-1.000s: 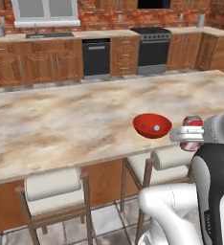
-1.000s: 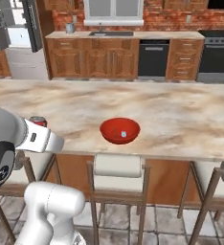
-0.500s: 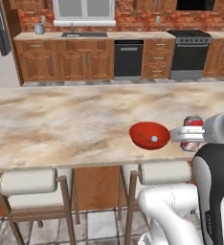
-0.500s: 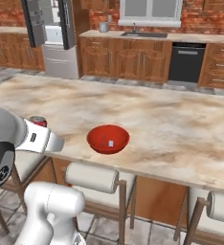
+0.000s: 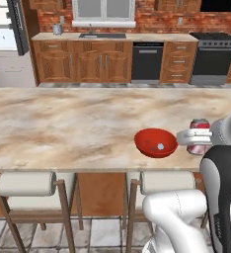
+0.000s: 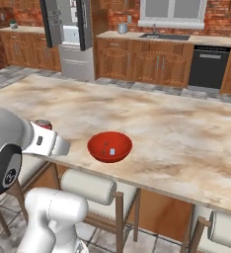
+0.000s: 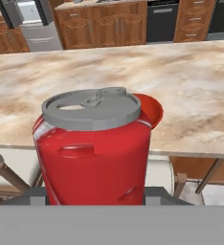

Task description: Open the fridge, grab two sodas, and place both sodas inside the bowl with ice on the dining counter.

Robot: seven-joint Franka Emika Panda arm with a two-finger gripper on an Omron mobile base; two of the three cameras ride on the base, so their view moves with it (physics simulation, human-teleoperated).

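step: carry red soda [image 7: 92, 153] to bowl [image 5: 156, 142] & set it in. Judged, not seen.
fingers: clamped on the soda, can upright, lid up; hand view has it sitting right betw. the tips. Gripper [image 5: 200, 143] at the table's near edge.
soda pos: in the grip, just beside the bowl on its right in left base view; red top [image 6: 43, 124] peeks behind the forearm in right base view. Held at table level, still resting, as far as I can tell.
bowl: on table [image 5: 63, 123], near front edge, upright. Small pale bits inside, prob. ice. Rim shows behind the can in hand view.
2nd soda: can't place it.
fridge: back left [image 6: 68, 34], doors look open, white inside showing.
how to do it well: lift can enough to clear the rim, move sideways till centred over the bowl, then lower. Keep can vertical. Bowl is shallow & not much wider than the gripper, so go in from above, not across the rim.
release: only once the base is low in the bowl; open slowly, pull straight up.
risk: clipping the rim shoves or tips the bowl off the near edge; dropping from height could bounce the can out.
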